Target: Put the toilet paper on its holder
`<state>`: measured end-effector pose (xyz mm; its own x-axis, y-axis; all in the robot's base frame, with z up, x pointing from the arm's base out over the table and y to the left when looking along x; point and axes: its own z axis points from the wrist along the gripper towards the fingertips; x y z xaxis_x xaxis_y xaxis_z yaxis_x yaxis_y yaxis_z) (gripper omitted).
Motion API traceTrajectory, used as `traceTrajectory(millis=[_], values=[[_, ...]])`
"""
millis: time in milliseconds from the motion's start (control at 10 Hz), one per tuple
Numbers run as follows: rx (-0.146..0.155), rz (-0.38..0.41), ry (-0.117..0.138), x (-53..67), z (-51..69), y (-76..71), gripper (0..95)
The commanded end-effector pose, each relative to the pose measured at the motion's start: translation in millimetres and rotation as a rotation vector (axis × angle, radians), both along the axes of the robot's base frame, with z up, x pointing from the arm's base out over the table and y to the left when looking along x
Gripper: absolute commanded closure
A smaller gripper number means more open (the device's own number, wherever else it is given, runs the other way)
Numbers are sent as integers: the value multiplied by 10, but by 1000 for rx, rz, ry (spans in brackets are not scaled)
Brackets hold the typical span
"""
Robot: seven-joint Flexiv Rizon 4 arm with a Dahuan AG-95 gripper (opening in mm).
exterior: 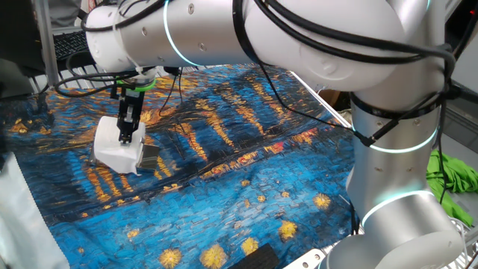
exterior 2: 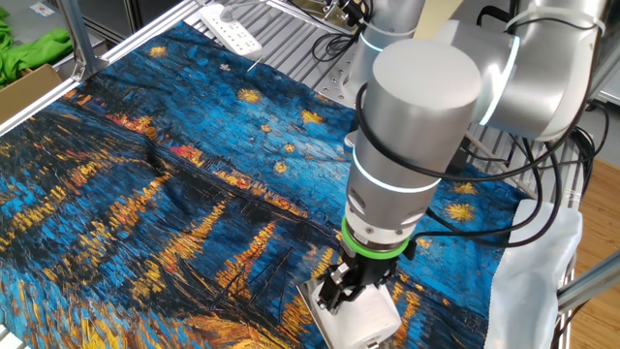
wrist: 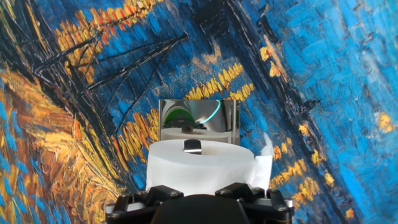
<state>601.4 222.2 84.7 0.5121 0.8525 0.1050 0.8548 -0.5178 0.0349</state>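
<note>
The white toilet paper [wrist: 199,163] sits right in front of my gripper [wrist: 204,194], with a loose sheet end at its right side. My fingers [wrist: 163,191] stand on either side of the roll and press against it. Behind it stands the holder [wrist: 199,117], a shiny mirror-like plate. A small dark bar end [wrist: 193,146] shows at the top of the roll. In one fixed view my gripper [exterior: 128,127] is on the roll [exterior: 116,149], low over the cloth, and the holder [exterior: 151,155] shows just to the roll's right. In the other fixed view the roll [exterior 2: 366,312] is under my gripper [exterior 2: 345,287].
A blue and orange painted cloth [exterior: 246,187] covers the table. A white power strip [exterior 2: 235,31] lies at the far edge. A green cloth [exterior: 452,179] lies off the table's side. Black cables hang along my arm [exterior: 269,45].
</note>
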Motion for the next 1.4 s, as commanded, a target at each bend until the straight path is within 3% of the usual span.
traceTrajectory(millis=[100,200,700,800,1200,1400], values=[[4,-29,-3,-6,12,-1,190],[6,-39,-7,-4,13,-1,0],[15,-21,-18,3,25,15,0],[4,23,-15,16,36,11,0],[-12,65,3,139,189,-44,0],[-23,179,12,150,314,-93,0]])
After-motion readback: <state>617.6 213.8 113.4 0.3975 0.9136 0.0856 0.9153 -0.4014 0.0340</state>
